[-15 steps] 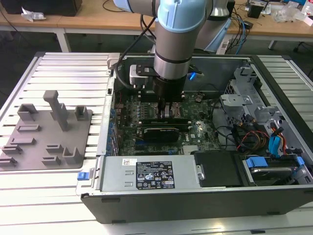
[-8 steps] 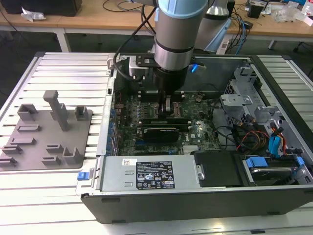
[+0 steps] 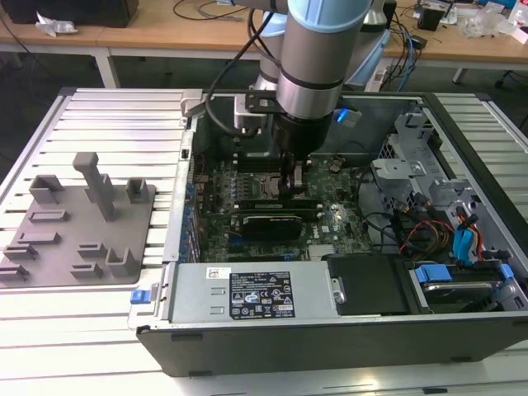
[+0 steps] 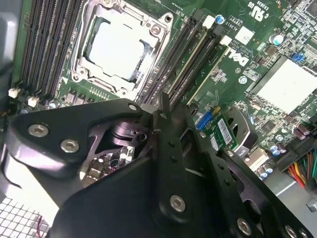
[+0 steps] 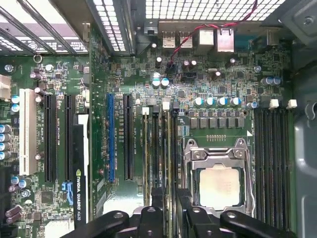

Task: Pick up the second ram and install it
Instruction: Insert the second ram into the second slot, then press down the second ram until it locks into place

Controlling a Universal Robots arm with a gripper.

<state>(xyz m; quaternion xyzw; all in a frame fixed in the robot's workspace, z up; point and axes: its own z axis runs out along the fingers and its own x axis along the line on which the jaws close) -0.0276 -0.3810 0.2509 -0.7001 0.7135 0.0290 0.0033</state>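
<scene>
My gripper (image 3: 293, 186) reaches down into the open computer case (image 3: 330, 330), right over the black memory slots (image 4: 174, 67) beside the CPU socket (image 4: 119, 47). Its two black fingers (image 5: 156, 201) stand close together on either side of a thin dark board seen edge-on, the second ram (image 5: 169, 178). The board lines up along one of the slots (image 5: 166, 144) next to the socket (image 5: 218, 186). How deep it sits in the slot is hidden by the fingers. In the second wrist view pale strips run along the neighbouring slots (image 4: 195, 62).
A grey fixture plate (image 3: 78, 223) with raised blocks lies on the slatted table at the exterior view's left. Inside the case are a black graphics card (image 3: 266, 223), the power supply (image 3: 247, 297), drive cages and coloured cables (image 3: 445, 235). Desks stand behind.
</scene>
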